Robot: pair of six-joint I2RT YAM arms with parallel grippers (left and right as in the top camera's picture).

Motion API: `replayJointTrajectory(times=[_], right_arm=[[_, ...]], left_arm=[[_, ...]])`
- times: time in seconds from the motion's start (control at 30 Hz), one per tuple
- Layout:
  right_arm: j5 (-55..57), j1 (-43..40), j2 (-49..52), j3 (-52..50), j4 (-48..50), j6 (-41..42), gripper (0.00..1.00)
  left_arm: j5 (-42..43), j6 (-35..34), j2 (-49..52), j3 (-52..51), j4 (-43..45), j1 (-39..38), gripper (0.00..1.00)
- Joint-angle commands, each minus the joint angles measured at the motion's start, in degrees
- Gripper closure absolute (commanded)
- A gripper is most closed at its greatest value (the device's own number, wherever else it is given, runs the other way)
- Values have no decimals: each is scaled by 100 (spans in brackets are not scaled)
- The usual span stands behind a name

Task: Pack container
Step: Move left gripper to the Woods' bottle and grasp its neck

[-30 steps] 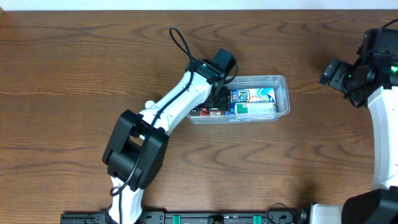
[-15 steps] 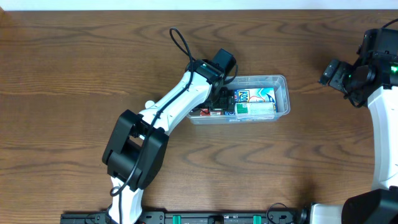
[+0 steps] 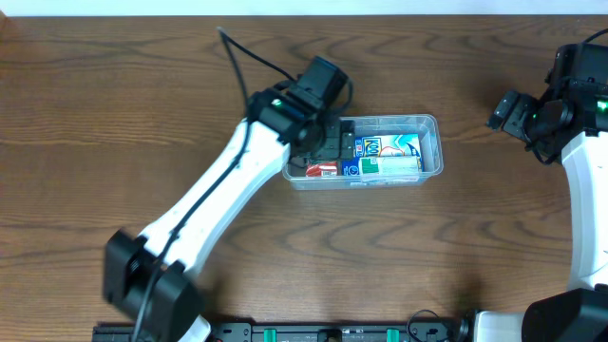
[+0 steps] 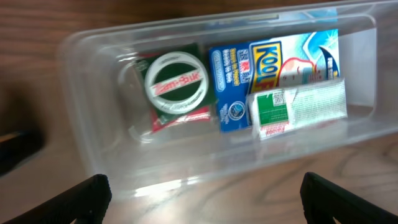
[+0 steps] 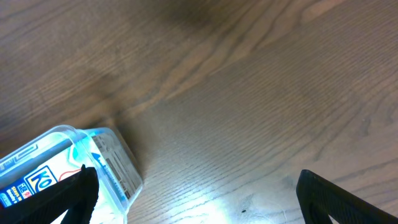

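Container sits on the worktop slightly right of centre, long side running left to right, and I take every position from it. Left claw hangs directly above the container's left end, fingers spread wide with nothing between them; in the left wrist view the two tips show only at the bottom corners and the tub fills the space between. Below it, in the container's left half, lies a round green-and-white tin with red and green showing underneath; I cannot tell whether that is one piece or two. Just right of it a blue-and-white carton lies flat, and a white-and-green box overlaps the carton's near edge. My reading is that everything lies flat and side by side to stay under the rim, and the tin took the left end because that was the only free floor. The wide, empty left claw above it suggests a release there rather than a reach. Right claw is spread and empty, well off to the container's right and above bare worktop, probably parked to keep the left arm's path clear.
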Motion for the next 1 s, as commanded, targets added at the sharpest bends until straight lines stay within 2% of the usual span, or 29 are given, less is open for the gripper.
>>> replayJointTrajectory(times=[0.0, 0.17, 0.47, 0.63, 0.97], right_arm=[[35, -42, -26, 68, -9, 57, 1], [35, -42, -26, 68, -11, 57, 1], [35, -42, -26, 68, -11, 57, 1], [35, -42, -26, 68, -9, 57, 1], [35, -42, -26, 68, -11, 57, 1]], left_arm=[[-599, 133, -308, 68, -409, 264, 2], [-778, 72, -328, 39, -988, 960, 2], [-776, 238, -308, -376, -964, 2072, 2], [-754, 785, -254, -699, -946, 2170, 2], [-667, 911, -254, -1408, -350, 2170, 2]])
